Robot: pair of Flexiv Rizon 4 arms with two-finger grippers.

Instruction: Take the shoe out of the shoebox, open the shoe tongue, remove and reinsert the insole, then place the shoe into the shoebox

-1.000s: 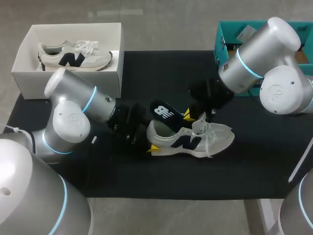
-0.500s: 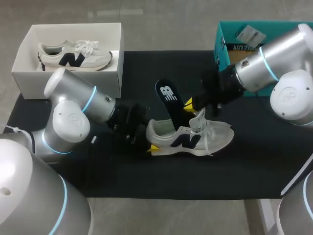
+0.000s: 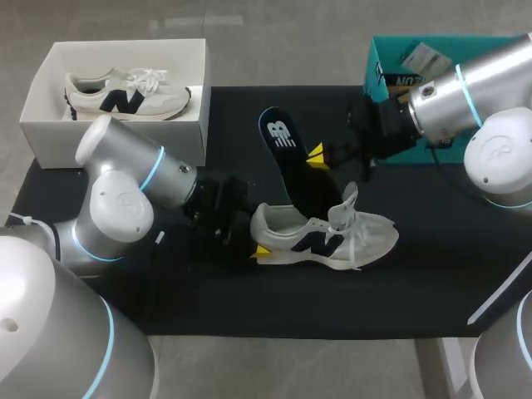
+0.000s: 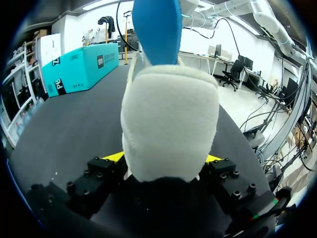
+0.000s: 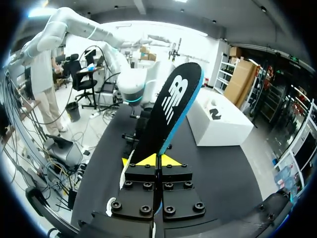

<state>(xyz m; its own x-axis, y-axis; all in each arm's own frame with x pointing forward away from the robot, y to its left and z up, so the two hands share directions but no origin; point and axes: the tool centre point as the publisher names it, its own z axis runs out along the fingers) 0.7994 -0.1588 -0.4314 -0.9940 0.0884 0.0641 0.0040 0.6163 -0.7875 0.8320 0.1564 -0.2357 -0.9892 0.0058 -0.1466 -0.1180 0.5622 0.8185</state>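
Head view: right hand (image 3: 320, 158) pinching insole (image 3: 287, 154), lower end apparently inside shoe (image 3: 332, 237); left hand (image 3: 256, 237) clamped on heel. Removal step; next, you lift insole clear, then reinsert.

Left arm (image 3: 125, 195) and right arm (image 3: 465, 100) were the same build: fat silver-grey tubes, rounded white joint caps, and a thin cyan light ring at each joint. The wrists went matte black. Left gripper (image 4: 163, 158) and right gripper (image 5: 157, 159) were black blocks dotted with round screws, with bright yellow fingertips.
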